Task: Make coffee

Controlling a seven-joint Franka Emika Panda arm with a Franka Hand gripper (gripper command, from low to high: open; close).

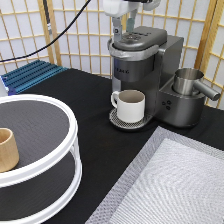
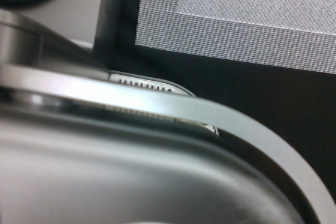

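Note:
The grey coffee machine (image 1: 145, 65) stands at the exterior view's top centre with its lid down. A white handled mug (image 1: 131, 106) sits on the drip tray under the spout. My gripper (image 1: 123, 26) hangs just above the front of the machine's lid, fingers open and apart, with nothing between them. The coffee pod is out of view. The wrist view is filled by the machine's curved silver lid (image 2: 150, 170), seen from very close.
A steel jug (image 1: 187, 82) stands on the machine's right side. A white two-tier turntable (image 1: 55, 115) at the left holds a tan wooden cup (image 1: 6, 149). A grey mesh mat (image 1: 175, 185) covers the bottom right. A blue rack (image 1: 30, 75) lies at the back left.

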